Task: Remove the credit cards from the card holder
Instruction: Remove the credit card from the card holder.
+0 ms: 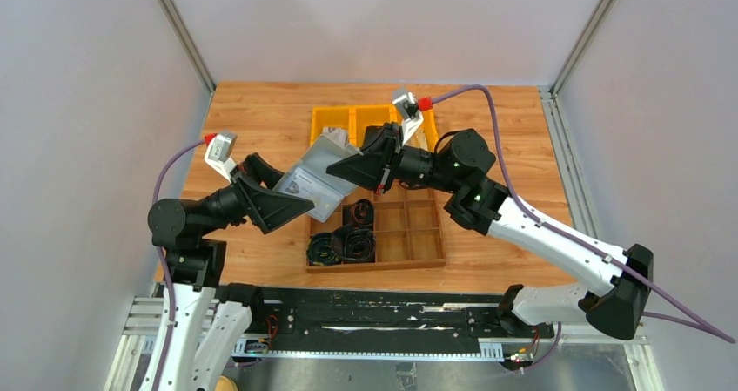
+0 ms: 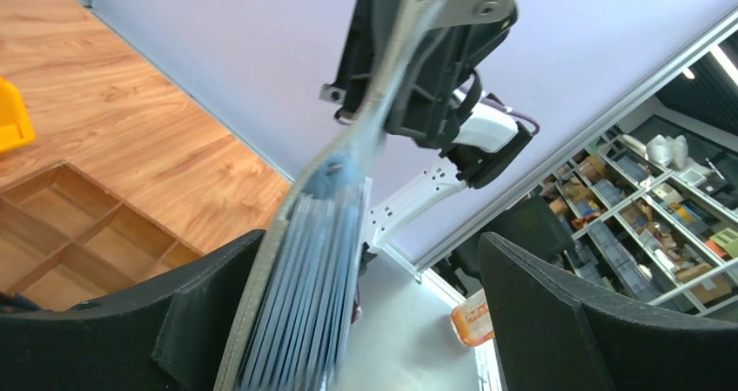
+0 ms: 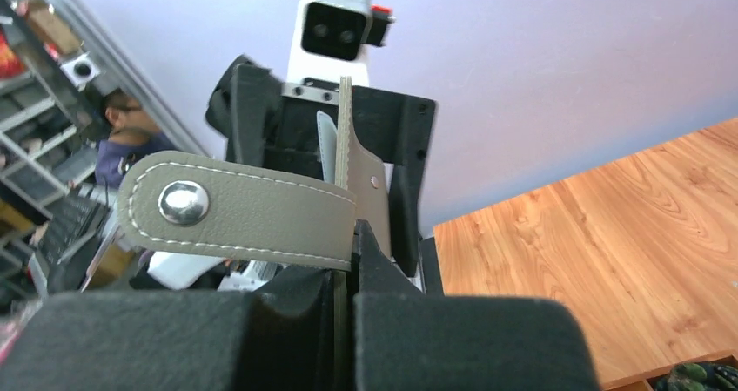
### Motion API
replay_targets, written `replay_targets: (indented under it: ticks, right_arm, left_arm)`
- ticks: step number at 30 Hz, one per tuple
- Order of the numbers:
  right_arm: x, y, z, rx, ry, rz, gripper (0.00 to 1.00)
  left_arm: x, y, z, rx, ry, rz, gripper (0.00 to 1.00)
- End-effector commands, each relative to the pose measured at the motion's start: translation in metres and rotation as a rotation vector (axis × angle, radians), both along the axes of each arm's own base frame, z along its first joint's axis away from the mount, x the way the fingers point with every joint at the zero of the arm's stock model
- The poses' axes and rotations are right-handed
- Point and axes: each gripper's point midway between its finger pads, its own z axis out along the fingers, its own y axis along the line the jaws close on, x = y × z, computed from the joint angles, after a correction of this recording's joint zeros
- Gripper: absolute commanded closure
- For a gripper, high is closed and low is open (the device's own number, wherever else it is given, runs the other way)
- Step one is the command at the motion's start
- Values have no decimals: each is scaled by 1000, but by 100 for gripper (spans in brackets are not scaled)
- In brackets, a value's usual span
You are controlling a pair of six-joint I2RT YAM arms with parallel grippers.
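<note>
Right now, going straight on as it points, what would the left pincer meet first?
The credit cards, standing between the left pincer's open fingers; beyond them, the card holder clamped in the right pincer. Depth unclear.

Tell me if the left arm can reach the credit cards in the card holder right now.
Probably yes. The right end effector holds the card holder up, and the fanned credit cards sit between the open fingers of the left end effector, with nothing blocking them.

Top view: the surface (image 1: 261, 112) is free at upper left and at right. At centre, the left tool (image 1: 300, 201), the right tool (image 1: 341, 170) and the card holder (image 1: 318, 175) between them block the passage over the wooden tray (image 1: 418, 243); yellow bins (image 1: 335, 121) stand just behind.
</note>
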Motion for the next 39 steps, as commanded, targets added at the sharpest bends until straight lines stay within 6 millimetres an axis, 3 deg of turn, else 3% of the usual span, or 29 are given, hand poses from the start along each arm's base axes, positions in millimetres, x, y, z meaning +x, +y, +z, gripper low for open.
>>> replay_targets:
  ticks: [1,9,13,17,25,29,34,39]
  right_arm:
    - [8,-23,52,261,16,-82,100]
    - [23,-33,48,369,112,-156,100]
    - [26,-27,37,392,157,-181,100]
    - [31,-21,21,394,198,-213,100]
    - [41,-21,-13,416,254,-324,100]
    - [42,-18,-34,369,277,-333,100]
    - [47,-12,-73,133,279,-286,75]
    - [48,-6,-93,-108,246,-180,66]
  left_arm:
    - [-2,3,11,-45,-26,32,10]
    - [10,7,-6,-39,23,103,17]
    - [25,10,-24,-26,85,167,25]
    - [28,11,-32,-30,108,174,32]
    - [37,13,-46,-15,156,196,71]
    - [52,18,-65,67,232,243,89]
    - [58,26,-100,323,244,256,100]
    - [47,25,-107,458,212,144,100]
